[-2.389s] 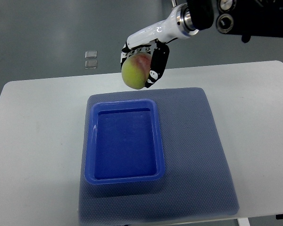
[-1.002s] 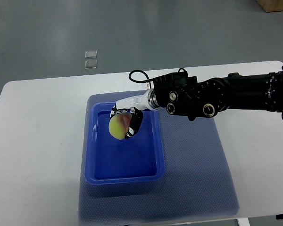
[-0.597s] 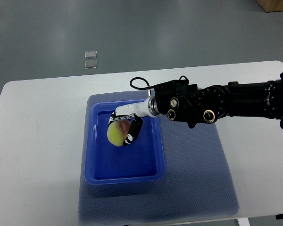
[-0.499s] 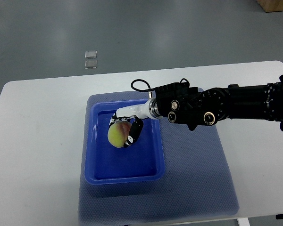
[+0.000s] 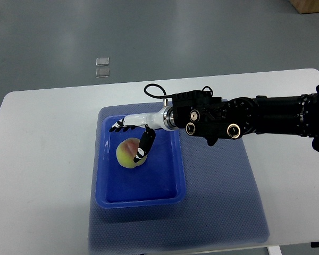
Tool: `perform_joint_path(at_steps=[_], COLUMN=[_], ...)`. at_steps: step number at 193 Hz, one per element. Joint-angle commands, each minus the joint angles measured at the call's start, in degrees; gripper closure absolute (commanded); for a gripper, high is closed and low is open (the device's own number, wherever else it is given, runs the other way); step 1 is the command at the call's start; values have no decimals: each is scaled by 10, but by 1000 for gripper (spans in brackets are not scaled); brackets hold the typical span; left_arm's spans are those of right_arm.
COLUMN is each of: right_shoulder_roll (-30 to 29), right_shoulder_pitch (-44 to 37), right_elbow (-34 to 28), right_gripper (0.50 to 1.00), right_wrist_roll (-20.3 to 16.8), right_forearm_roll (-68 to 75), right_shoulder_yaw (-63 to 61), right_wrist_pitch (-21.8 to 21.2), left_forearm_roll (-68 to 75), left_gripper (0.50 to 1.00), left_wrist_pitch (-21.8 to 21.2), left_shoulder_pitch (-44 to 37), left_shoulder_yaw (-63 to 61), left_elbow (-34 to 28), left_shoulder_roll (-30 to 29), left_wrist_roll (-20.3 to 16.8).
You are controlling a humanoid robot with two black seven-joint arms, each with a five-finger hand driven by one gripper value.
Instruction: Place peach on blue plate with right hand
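You are looking at your right hand [image 5: 132, 127] reaching in from the right edge of the view, its black forearm [image 5: 255, 119] stretching across the white table [image 5: 42, 159] and over the grey-blue mat [image 5: 223, 191]. The hand is hanging over the far half of the blue plate [image 5: 100, 175], which is sitting on the left part of the mat as a rectangular tray with raised walls. Your hand is standing spread and is gripping nothing: the white fingers [image 5: 117, 126] are pointing straight out toward the plate's far left corner, above the peach and clear of it, while the black-tipped thumb [image 5: 144, 144] is angling down on the peach's right side. The thumb tip is lying right at the fruit's edge, and you cannot tell from this steep angle whether it is touching the skin or sitting just beside it. The peach [image 5: 127, 154] is resting on the floor of the blue plate, in the far half and a little left of centre, near the left wall yet apart from it. It is showing yellow-green skin with a pink blush on the side facing the hand. A black cable loop [image 5: 154, 89] is arching up from the wrist. Two small pale squares [image 5: 102, 66] are lying on the grey floor [image 5: 42, 42] beyond the table's far edge.
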State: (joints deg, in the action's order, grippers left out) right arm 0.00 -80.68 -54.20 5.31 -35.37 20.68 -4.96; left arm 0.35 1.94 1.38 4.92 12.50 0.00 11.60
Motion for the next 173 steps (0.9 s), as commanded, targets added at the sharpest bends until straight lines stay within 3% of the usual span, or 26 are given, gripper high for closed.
perform_joint_path(at_steps=[1,38,61,76,85,86,105,114,115,117,146,161,173], right_shoulder_roll=[0,2,54,72,72,72,65,65,62,60,9,4,6], right_shoulder_pitch=[-2,23,88,163,163,212,298,298,338,345,408,422,439], right_elbow=[8,21,22,26,26,26,27,27,30,31,83,117,145], right_gripper=[568,568,568,568,568,568,568,568,568,568,568,568,568], right_wrist_roll=[1,1,6,30,30,44,60,60,71,73,114,131,141], right_forearm_roll=[4,14,24,52,52,75,106,106,122,126,194,217,226], right_shoulder_yaw=[-50,-187,-280,-396,-396,-474,-604,-604,-665,-678,-808,-827,-833], right_wrist_pitch=[1,-2,-2,-2,-2,-5,-3,-3,-2,-2,-6,-23,-80], left_forearm_roll=[0,0,1,1,1,2,2,2,2,2,3,3,3], left_gripper=[500,500,500,500,500,500,500,500,500,500,500,500,500], left_wrist_pitch=[0,0,0,0,0,0,0,0,0,0,0,0,0], left_shoulder_pitch=[-1,0,1,5,5,5,6,6,6,6,6,6,6], left_shoulder_yaw=[0,0,0,1,1,0,0,0,0,0,0,0,0], left_elbow=[0,1,1,2,2,2,10,10,12,12,15,17,17], left_shoulder_roll=[0,0,0,0,0,0,0,0,0,0,0,0,0], left_wrist_roll=[0,0,0,0,0,0,0,0,0,0,0,1,0])
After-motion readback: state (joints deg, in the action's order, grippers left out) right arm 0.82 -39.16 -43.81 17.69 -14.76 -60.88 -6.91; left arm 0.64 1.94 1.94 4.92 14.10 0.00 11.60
